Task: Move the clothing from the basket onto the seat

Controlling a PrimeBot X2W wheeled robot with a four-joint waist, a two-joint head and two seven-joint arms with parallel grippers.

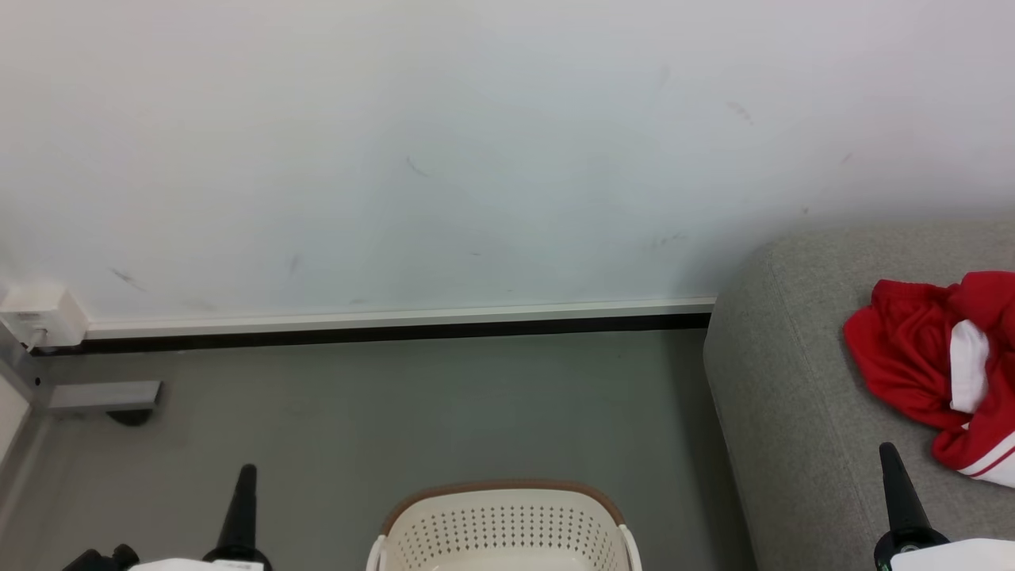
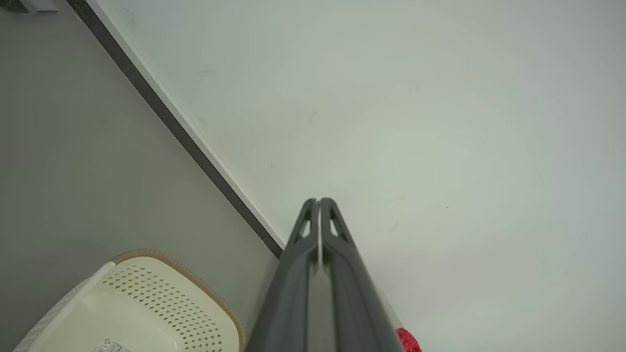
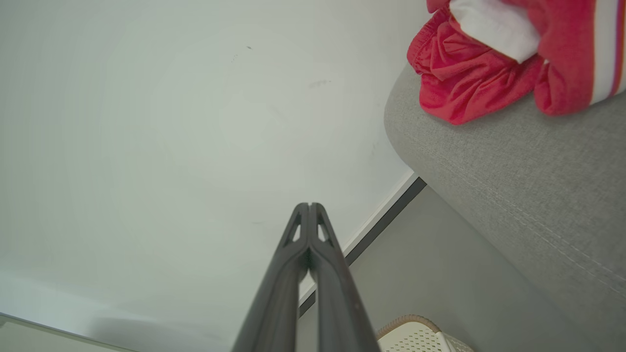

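Note:
The red clothing (image 1: 936,361) with white panels lies crumpled on the grey seat (image 1: 793,396) at the right; the right wrist view has this clothing (image 3: 469,78) on the seat (image 3: 513,171) too. The cream basket (image 1: 507,527) with a tan rim stands on the floor at the bottom centre, and what I see of its inside holds nothing. My left gripper (image 1: 246,472) is shut and empty left of the basket (image 2: 146,303). My right gripper (image 1: 888,452) is shut and empty over the seat's front part. Both grippers (image 2: 319,201) (image 3: 309,205) point at the wall.
A white wall (image 1: 476,143) with a white and black skirting (image 1: 396,321) runs behind the grey floor (image 1: 396,404). A white socket box (image 1: 40,313) and a grey metal frame foot (image 1: 103,395) sit at the far left.

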